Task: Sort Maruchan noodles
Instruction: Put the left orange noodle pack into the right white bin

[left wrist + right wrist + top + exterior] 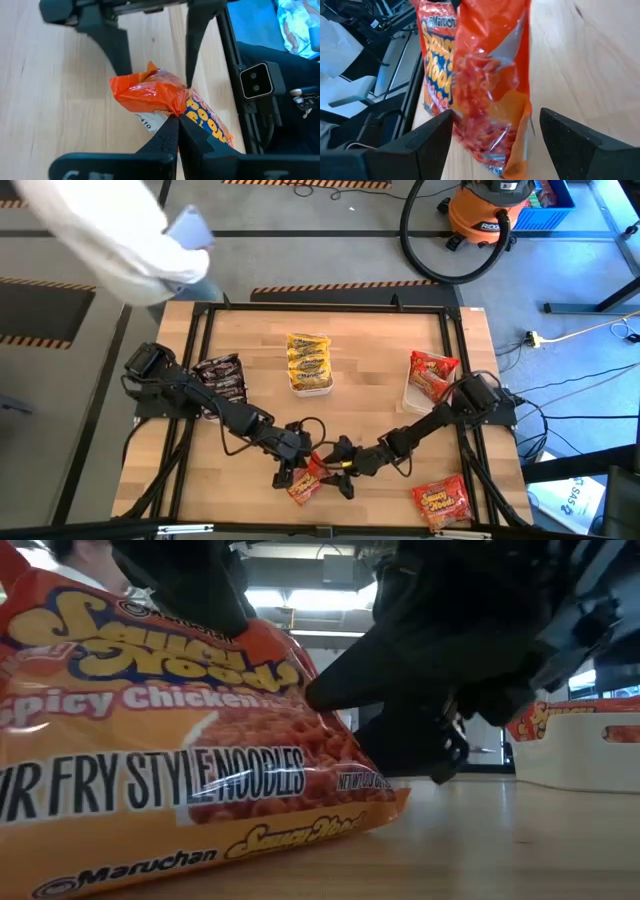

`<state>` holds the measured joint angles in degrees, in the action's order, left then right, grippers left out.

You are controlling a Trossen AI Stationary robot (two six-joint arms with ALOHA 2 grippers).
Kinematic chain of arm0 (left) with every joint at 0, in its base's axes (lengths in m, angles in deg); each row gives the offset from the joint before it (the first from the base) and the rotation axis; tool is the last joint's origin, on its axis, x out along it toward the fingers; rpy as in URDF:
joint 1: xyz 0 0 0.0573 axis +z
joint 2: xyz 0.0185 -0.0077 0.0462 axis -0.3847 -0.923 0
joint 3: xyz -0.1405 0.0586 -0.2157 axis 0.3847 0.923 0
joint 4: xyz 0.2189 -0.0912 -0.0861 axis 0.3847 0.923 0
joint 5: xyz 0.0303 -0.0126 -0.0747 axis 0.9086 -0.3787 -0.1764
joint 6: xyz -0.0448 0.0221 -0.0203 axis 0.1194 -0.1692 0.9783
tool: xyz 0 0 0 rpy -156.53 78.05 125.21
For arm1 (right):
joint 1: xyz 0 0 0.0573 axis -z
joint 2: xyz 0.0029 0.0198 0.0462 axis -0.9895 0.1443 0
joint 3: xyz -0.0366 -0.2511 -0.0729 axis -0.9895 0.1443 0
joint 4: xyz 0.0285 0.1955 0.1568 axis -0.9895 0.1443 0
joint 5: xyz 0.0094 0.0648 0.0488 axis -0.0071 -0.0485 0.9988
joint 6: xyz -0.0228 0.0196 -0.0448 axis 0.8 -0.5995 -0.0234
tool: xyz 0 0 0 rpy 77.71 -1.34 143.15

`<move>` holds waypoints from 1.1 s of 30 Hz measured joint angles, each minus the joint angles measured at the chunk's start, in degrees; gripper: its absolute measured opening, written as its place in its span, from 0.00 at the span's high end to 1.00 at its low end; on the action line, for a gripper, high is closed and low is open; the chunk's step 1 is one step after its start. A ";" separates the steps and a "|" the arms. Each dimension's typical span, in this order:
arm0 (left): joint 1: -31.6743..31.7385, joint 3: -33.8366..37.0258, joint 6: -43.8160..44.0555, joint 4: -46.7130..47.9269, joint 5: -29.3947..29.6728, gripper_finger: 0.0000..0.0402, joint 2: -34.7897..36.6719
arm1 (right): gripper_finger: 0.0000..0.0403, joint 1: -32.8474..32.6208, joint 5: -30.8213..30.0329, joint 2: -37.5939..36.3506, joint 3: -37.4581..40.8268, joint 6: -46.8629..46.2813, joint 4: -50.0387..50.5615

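Held packet: we see a red-orange packet (306,483) at the table's front edge, near the middle, one end pinched and lifted.
Left gripper: our left gripper (176,122) has its fingers clamped together on a crumpled corner of that packet.
Right gripper: our right gripper (492,137) faces it from the other side, fingers spread wide around the packet's far end, holding nothing that we can see.
In the way: in the low view the packet and both dark arms fill nearly the whole picture, so we see little of the table behind.
Sorted piles: we find dark packets (221,377) at the left, yellow packets (308,360) in a white tray (311,389) in the middle, red-orange packets (432,373) in another white tray (412,394) at the right.
Loose packet: one more red-orange packet (442,501) lies at the front right corner, apart from the arms.
Around: a person's white sleeve (110,240) reaches in at the table's far left; an orange shop vacuum (488,212) stands on the floor beyond.
Writing: we read "Maruchan", "Spicy Chicken", "Stir Fry Style Noodles".
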<state>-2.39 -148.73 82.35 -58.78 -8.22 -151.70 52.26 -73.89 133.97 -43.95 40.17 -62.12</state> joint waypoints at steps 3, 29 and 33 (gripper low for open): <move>0.02 0.00 -0.90 -0.47 0.32 1.00 0.00 | 0.32 0.35 0.37 0.30 0.00 1.58 -0.48; 1.86 0.00 -6.92 -6.08 5.73 1.00 0.00 | 0.40 0.24 -0.57 4.14 -2.21 13.42 -9.38; 1.88 0.00 -5.19 -6.11 5.86 1.00 0.00 | 0.55 0.24 -1.07 4.14 -2.21 13.54 -8.99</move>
<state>-0.51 -148.73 77.16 -64.89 -2.36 -151.70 52.50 -74.96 138.11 -46.16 53.70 -71.11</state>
